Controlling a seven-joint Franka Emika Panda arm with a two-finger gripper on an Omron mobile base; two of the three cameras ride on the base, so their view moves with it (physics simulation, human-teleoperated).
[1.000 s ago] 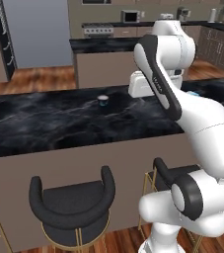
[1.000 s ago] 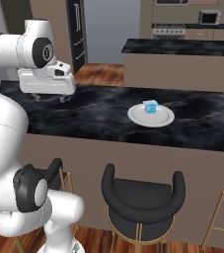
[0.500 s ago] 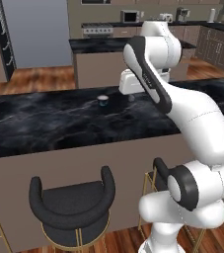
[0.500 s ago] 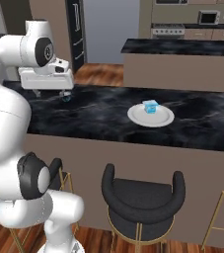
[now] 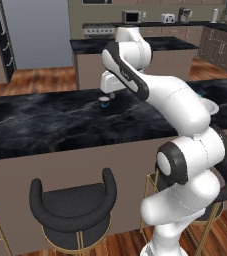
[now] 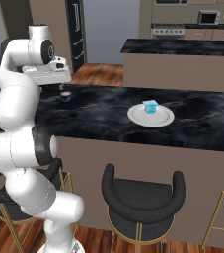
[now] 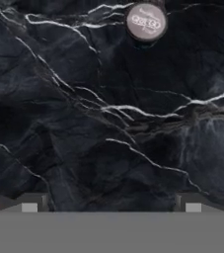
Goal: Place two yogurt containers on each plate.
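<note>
1. Across the room's middle ran the counter [image 6: 108,116], black marble with white veins, and it carried everything that mattered.
2. In front of it stood dark bar stools [image 5: 72,207], tucked close to the counter's brown face.
3. Over the counter reached the arm [image 5: 155,92], swinging out from the base and bending down toward the far side of the top.
4. On the right part of the counter, in the right base view, lay the plate [image 6: 160,118], white and round, well apart from the hand.
5. On that plate sat one light blue box [image 6: 150,106], upright, a little left of the plate's middle.
6. Above the counter hung the gripper [image 7: 111,202], its fingertips [image 7: 30,202] set wide apart at the bottom of the hand view, with bare marble between them and nothing held.
7. Just under and beside the hand, in the left base view, stood the dark cup [image 5: 104,102], alone on the marble; from the hand camera its pale round top [image 7: 145,22] showed near the upper edge, clear of both fingers.
</note>
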